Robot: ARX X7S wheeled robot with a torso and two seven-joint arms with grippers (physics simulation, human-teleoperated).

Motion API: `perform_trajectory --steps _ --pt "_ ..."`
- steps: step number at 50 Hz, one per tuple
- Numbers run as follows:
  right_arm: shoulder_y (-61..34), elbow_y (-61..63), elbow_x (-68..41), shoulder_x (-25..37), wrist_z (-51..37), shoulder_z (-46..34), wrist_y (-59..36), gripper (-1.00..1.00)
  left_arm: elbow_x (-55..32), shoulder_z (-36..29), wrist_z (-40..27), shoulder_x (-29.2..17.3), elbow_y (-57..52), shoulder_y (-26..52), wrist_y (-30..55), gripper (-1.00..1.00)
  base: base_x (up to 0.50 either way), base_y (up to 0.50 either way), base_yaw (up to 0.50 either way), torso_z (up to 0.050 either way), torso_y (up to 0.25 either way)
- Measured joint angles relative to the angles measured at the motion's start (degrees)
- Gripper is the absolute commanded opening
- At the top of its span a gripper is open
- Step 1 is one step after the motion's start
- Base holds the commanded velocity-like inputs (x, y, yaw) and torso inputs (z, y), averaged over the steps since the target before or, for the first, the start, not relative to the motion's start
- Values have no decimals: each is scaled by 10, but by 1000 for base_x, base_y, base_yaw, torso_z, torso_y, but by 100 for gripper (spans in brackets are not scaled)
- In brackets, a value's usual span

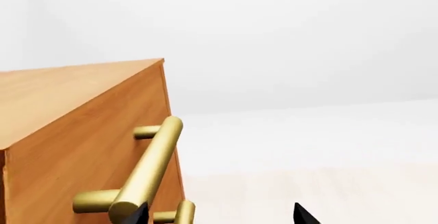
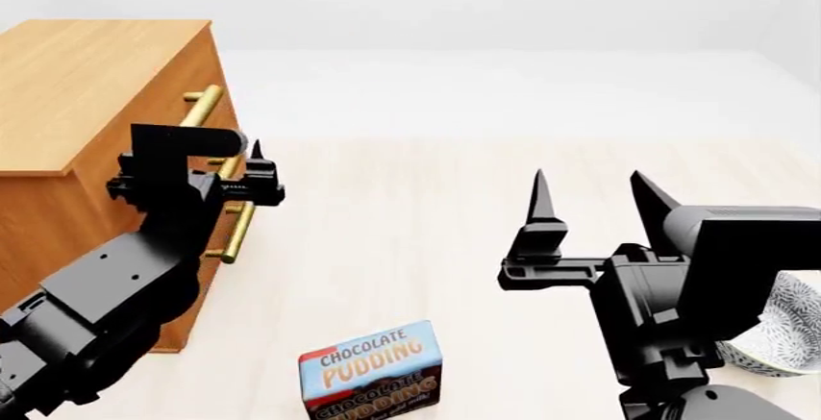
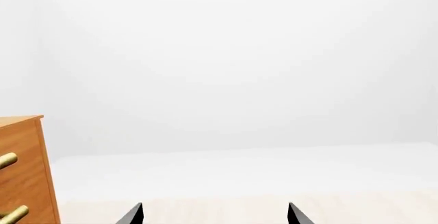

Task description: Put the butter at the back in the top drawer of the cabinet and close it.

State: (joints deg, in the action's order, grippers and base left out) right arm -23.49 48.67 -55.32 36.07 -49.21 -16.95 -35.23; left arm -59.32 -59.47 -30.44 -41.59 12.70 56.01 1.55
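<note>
Hovering just right of the wooden cabinet [image 2: 90, 132], the left gripper [image 2: 244, 185] hangs level with the brass top handle [image 2: 203, 108], its jaws standing apart, one tip close against the near end of the bar and the other well clear to the right. In the left wrist view the same handle [image 1: 147, 170] shows as a long rod on two short posts, its long axis running across the drawer front, with a second handle [image 1: 179, 212] just beneath it. All drawer fronts appear flush with the cabinet face, so the top drawer looks shut as far as the head view tells. No butter can be seen in any view: it may lie out of frame, or inside the closed drawer, and the pictures cannot settle which, so the scene fits either a drawer waiting to be pulled or one pushed home with the butter inside. On the pale desk [image 2: 424, 199] stand a chocolate pudding box [image 2: 372, 372], near and centre, and a patterned bowl [image 2: 776, 329] at the far right edge, partly hidden behind the right arm. The right gripper [image 2: 593, 199] is held up over the middle of the desk, jaws apart and empty, well away from the cabinet. The left arm is plainly the nearer to the handle, which lies just left of and slightly beyond its jaws
</note>
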Motion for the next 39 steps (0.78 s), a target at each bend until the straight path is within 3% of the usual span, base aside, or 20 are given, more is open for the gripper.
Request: perform_trajectory --steps 8,19,28,39 --pt "2 1 7 -1 1 -4 3 100 8 -2 -39 -71 -123 -30 3 100 0 0 0 0 1" --pt "13 5 27 0 6 -10 13 100 65 -2 -143 -200 -354 -97 -25 100 0 0 0 0 0" --pt "27 15 52 3 7 -16 24 100 152 -14 -241 -281 -506 -159 -54 100 0 0 0 0 0" --pt "52 35 78 13 6 -17 41 100 284 -46 -336 -349 -615 -238 -95 100 0 0 0 0 0"
